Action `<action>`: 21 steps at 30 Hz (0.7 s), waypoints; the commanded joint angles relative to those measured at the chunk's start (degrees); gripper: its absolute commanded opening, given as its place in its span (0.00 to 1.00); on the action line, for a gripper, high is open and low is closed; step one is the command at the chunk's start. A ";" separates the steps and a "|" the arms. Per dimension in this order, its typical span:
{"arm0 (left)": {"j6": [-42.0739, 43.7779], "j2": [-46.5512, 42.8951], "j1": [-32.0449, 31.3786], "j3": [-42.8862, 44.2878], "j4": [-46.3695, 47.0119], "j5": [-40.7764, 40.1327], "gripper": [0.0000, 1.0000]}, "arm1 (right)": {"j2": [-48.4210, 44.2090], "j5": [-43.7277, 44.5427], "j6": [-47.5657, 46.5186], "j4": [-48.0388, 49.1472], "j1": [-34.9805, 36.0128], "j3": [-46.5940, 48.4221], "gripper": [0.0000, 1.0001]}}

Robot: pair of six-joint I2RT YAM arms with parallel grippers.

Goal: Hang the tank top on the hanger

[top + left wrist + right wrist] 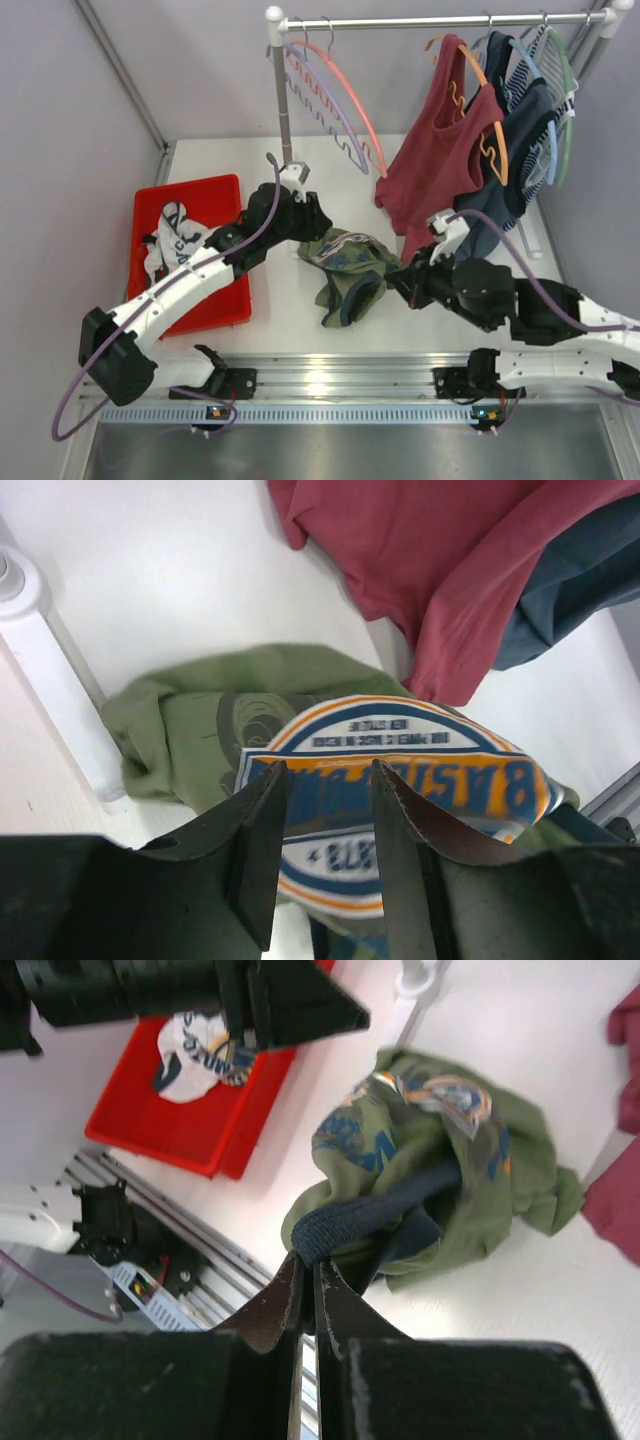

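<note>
Tank top (350, 268): crumpled, middle of counter (290, 305). Right claw (308, 1265): pinched on its navy trim. Left claw (330, 775): parted, empty, over the print. Step, likely: pick-up. Next: open neckline towards hanger (345, 100), far edge.

Robot lab bench, plain grey walls (60, 100), aluminium mounting rail (330, 375), white table (290, 300), garment rack (420, 20)

The tank top (180, 730) bears a round chest graphic (470, 780) with big blue letters, upside down, beginning "BASI"; the smaller line beside them on the graphic is illegible.
</note>
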 commanded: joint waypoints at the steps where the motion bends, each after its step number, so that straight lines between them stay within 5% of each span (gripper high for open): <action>1: 0.40 -3.54 0.18 -1.72 4.22 0.60 0.44 | 1.67 7.33 -0.54 -9.55 0.60 8.56 0.00; 11: -6.54 -17.87 -1.92 -17.18 5.27 5.18 0.44 | 5.81 9.37 -0.81 -15.54 -3.43 14.03 0.00; 21: -17.52 -21.05 -23.45 -34.59 18.70 -4.57 0.45 | 4.92 1.45 -2.21 -13.52 -10.83 9.19 0.00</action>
